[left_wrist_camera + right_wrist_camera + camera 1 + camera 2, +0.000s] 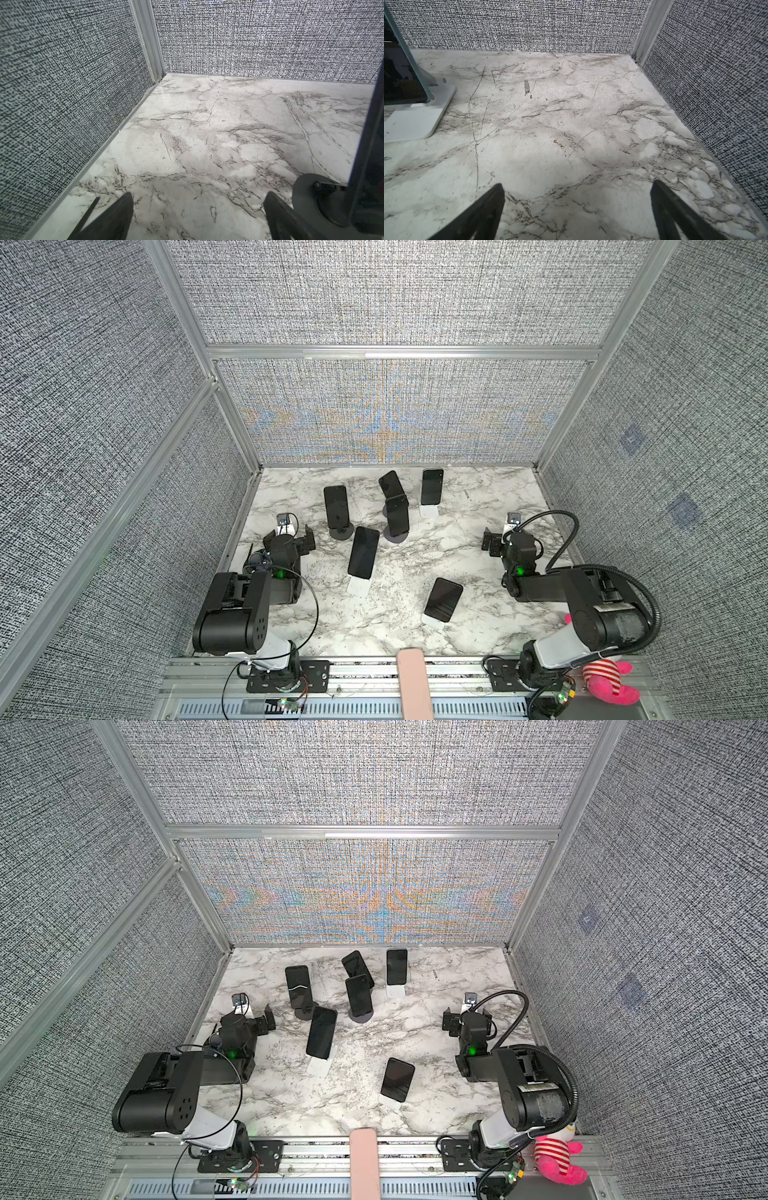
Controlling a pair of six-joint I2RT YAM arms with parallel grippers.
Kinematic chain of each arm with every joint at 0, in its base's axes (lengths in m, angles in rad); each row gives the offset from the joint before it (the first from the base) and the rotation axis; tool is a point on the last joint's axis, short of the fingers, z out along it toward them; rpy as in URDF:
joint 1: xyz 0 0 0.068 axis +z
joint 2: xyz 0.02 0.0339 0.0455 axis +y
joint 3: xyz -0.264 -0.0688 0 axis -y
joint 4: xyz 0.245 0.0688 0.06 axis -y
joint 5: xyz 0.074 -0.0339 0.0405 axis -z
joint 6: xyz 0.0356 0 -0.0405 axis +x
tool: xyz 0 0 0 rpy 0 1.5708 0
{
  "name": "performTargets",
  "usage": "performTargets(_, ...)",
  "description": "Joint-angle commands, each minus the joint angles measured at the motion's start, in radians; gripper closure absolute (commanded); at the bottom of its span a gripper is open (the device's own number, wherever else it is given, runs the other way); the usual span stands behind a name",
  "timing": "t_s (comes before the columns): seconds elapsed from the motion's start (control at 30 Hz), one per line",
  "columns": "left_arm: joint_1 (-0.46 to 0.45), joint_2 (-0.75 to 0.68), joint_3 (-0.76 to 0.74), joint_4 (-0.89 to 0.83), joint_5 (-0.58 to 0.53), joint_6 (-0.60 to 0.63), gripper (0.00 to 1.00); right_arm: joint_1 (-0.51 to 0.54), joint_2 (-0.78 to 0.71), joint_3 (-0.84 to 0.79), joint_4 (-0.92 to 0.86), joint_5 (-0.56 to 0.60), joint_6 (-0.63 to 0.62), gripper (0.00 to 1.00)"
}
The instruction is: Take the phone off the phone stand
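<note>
Left end effector (198, 195) was wide open and empty, low over bench (187, 124). Right end effector (578, 185) same: wide, empty. Black round-base stand (315, 199) sat just beside left effector's right finger, carrying rear-left phone (336, 506). Six phones (363, 551) leaned on stands mid-bench, none gripped. Phones were thin rigid slabs with glossy glass faces: likely slick, fragile, fairly light. Best hold judged across long side edges, upper half, lifting clear of lip. White stand (415, 116) was smooth flat plate. Bench was marble-print, scuffed.

Marble tabletop (478, 489) carries phone stands (360, 585), apparently six: white, dark bases.
</note>
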Motion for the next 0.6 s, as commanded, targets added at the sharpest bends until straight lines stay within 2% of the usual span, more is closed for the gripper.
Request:
performTargets(0.0, 0.001, -0.002, 0.0, 0.02, 0.004, 0.008, 0.02, 0.001, 0.001, 0.01, 0.002, 0.012, 0.001, 0.01)
performTargets(0.23, 0.0, -0.028, 0.002, 0.001, 0.006, 0.014, 0.01, 0.0, -0.015, 0.012, -0.009, 0.009, 0.001, 0.01)
performTargets(0.37, 0.001, -0.288, 0.053, -0.31, -0.048, -0.003, 0.01, 0.004, -0.157, 0.107, -0.289, 0.0, -0.006, 0.01)
performTargets(0.43, 0.0, -0.406, 0.127, -0.5, -0.027, 0.011, 0.01, 0.002, -0.224, 0.168, -0.455, -0.012, -0.001, 0.01)
performTargets(0.57, 0.0, -0.476, 0.302, -0.775, 0.071, -0.016, 0.02, 0.004, -0.303, 0.354, -0.853, -0.038, 0.073, 0.01)
